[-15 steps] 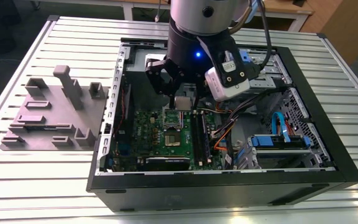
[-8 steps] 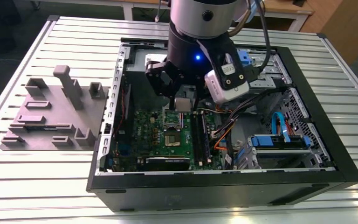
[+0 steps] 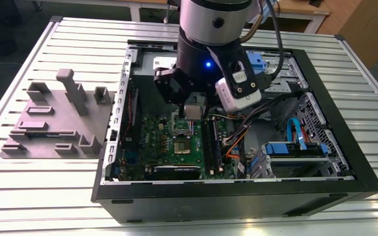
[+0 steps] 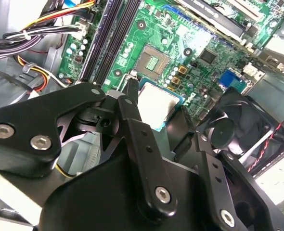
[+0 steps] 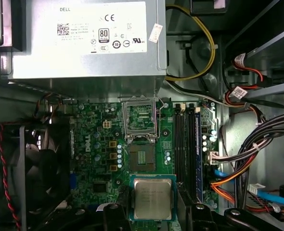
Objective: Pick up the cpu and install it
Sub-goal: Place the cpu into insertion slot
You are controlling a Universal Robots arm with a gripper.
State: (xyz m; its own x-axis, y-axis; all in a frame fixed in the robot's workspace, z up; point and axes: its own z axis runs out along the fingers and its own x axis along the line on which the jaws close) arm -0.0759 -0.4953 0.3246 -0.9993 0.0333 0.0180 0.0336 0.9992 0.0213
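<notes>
— Where is the small, flat, square, silvery-grey cpu (image 5: 153, 196) seen?
— It is gripped by its edges between the black fingers (image 5: 114, 216) of the gripper (image 5: 154, 214) and held above the green motherboard (image 5: 96, 159) inside the opened black computer case (image 3: 241, 196).
— And the dark square socket (image 5: 142, 156)?
— It is seen uncovered near the held cpu, with its metal bracket (image 5: 141, 115) raised.

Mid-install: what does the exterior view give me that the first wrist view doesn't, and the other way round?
Exterior view: the grey fixture block on the slatted table, beside the open case. First wrist view: the cpu clamped in the gripper, not yet in the empty socket, plus the grey power supply. Both: the green motherboard.
</notes>
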